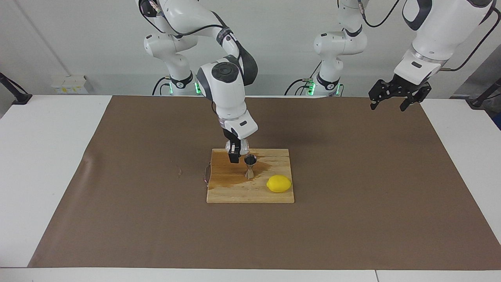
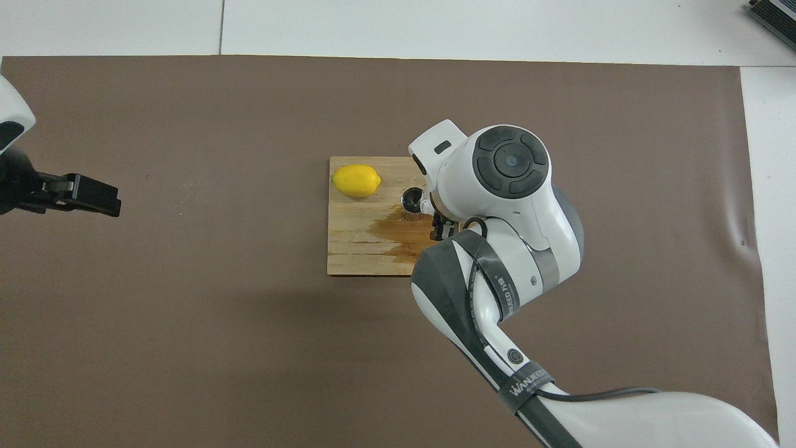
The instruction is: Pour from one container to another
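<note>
Looking across the table first, we see the right gripper [image 1: 236, 153] clamped on the translucent cup [image 1: 242, 147], which it holds tipped beside the rim of the steel jigger [image 1: 250, 166]. The jigger stands upright on the wooden cutting board [image 1: 235, 194], near the board's middle, and the cup hangs over the board beside the jigger. A dark wet stain [image 1: 229, 175] spreads over the board around the jigger's foot. A lemon [image 1: 279, 183] lies on the board, farther from the robots than the jigger and toward the left arm's end. The left gripper [image 1: 393, 98] waits in the air over the brown mat's [image 1: 352, 219] edge at its own end of the table, fingers spread and holding nothing.

From overhead, we find the right arm's wrist covering most of the right gripper [image 2: 439, 228] and the cup [image 2: 426, 203]; only a sliver of the cup shows, just beside the jigger's [image 2: 411, 200] dark mouth. The lemon [image 2: 356, 180] sits clear. The left gripper [image 2: 81, 194] shows only partly at the view's edge.
</note>
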{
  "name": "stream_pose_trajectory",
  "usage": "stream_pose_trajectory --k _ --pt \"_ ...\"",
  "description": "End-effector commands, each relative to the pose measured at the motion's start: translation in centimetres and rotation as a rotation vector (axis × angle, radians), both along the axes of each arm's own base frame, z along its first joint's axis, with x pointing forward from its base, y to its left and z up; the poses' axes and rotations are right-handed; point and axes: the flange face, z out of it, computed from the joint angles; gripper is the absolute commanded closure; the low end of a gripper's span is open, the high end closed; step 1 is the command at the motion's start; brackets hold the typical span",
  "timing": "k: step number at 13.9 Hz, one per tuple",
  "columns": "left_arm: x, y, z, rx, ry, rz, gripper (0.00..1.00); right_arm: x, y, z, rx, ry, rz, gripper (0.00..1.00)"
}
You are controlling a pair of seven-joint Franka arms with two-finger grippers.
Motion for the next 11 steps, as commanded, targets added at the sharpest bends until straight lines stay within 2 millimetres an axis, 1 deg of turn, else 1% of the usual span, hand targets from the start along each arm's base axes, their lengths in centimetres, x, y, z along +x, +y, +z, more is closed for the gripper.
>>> stream_pose_trajectory --k 1,6,8,11 --pt "-0.13 0.17 -0.07 0.012 0.012 -0.003 0.0 0.35 0.07 0.21 -0.024 -0.002 -0.019 1.0" --pt "-0.14 0.17 -0.07 0.012 0.012 -0.003 0.0 0.59 -0.12 0.27 -0.012 -0.007 -0.025 1.0" --pt "-0.13 0.17 -0.07 0.012 0.012 -0.003 0.0 0.88 -0.37 -0.1 0.0 -0.003 -0.029 1.0" --pt "-0.13 0.17 -0.07 0.012 0.012 -0.003 0.0 1.11 -0.39 -0.23 0.073 0.022 -0.044 1.0"
